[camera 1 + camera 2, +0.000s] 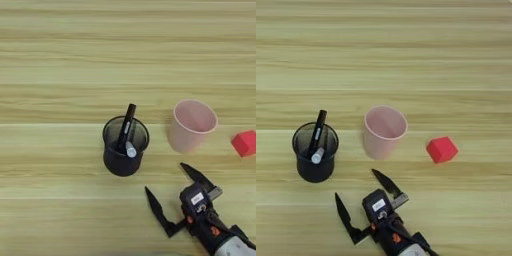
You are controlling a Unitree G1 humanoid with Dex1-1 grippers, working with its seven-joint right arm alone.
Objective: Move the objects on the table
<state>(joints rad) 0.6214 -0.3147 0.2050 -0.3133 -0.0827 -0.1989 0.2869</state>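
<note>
Black mesh pen cup (125, 146): upright on the table (60, 60), left of centre. It holds two items, both leaning against the rim.
- Black pen (126, 129): slanted, its upper end sticking out above the far rim.
- Small white-tipped stick (130, 150): shorter, lying inside the cup beside the pen, pale tip toward the near rim.

Pale pink plastic cup (384, 131): upright, empty, mouth tilted slightly toward the camera. It stands just right of the pen cup, apart from it.

Small red cube (442, 149): on the bare wood to the right of the pink cup, apart from it, roughly level with the cup's base.

Right gripper (360, 189): enters from the bottom edge, in front of the two cups. Its two black fingers (387, 182) are spread wide in a V, nothing between them, tips pointing toward the gap between pen cup and pink cup. It touches no object.
</note>
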